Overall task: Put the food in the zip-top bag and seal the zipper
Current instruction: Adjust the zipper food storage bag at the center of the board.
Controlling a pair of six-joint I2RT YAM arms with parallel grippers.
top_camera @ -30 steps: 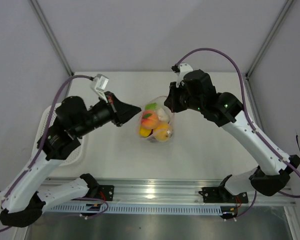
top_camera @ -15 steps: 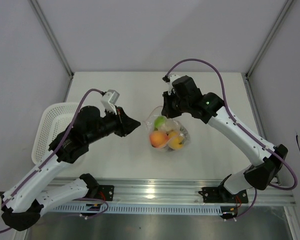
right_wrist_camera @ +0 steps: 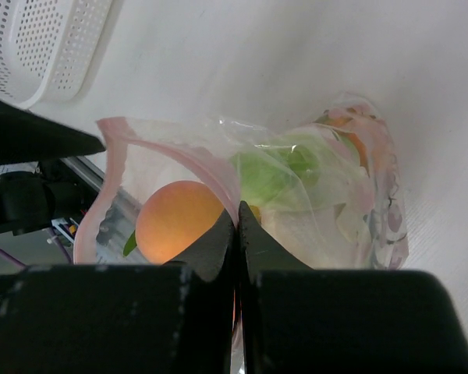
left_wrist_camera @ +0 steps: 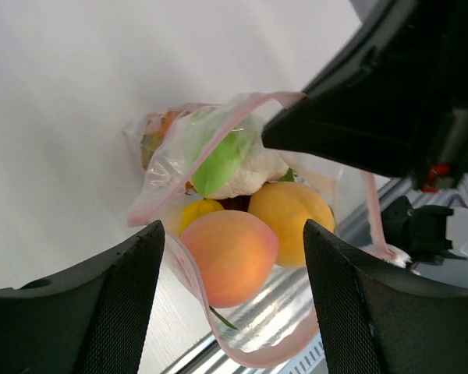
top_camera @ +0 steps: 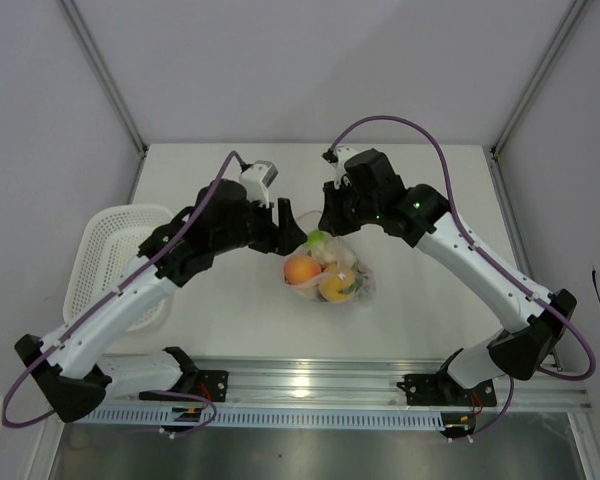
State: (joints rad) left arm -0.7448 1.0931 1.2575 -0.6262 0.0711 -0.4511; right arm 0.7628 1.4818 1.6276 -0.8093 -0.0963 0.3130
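The zip-top bag (top_camera: pixel 360 290) lies on the white table with its mouth lifted and gaping. The food is inside it: an orange peach-like piece (top_camera: pixel 301 270), a yellow-orange round piece (top_camera: pixel 335 287) and a green leafy piece (top_camera: pixel 318 240). My right gripper (top_camera: pixel 326 222) is shut on the pink zipper (right_wrist_camera: pixel 179 148) strip at the far side of the mouth. My left gripper (top_camera: pixel 291 226) stands open at the mouth's left side. In the left wrist view the bag's near rim (left_wrist_camera: pixel 179 269) curves between its fingers (left_wrist_camera: pixel 109 312), with the peach (left_wrist_camera: pixel 230 257) just beyond.
A white lattice basket (top_camera: pixel 110 250) sits at the table's left edge, partly under the left arm. Grey walls close in the back and sides. A metal rail (top_camera: pixel 300 385) runs along the near edge.
My left gripper has opened and swung right, up to the bag's mouth. The right gripper, still shut on the strip, brought the bag lower and a little nearer.
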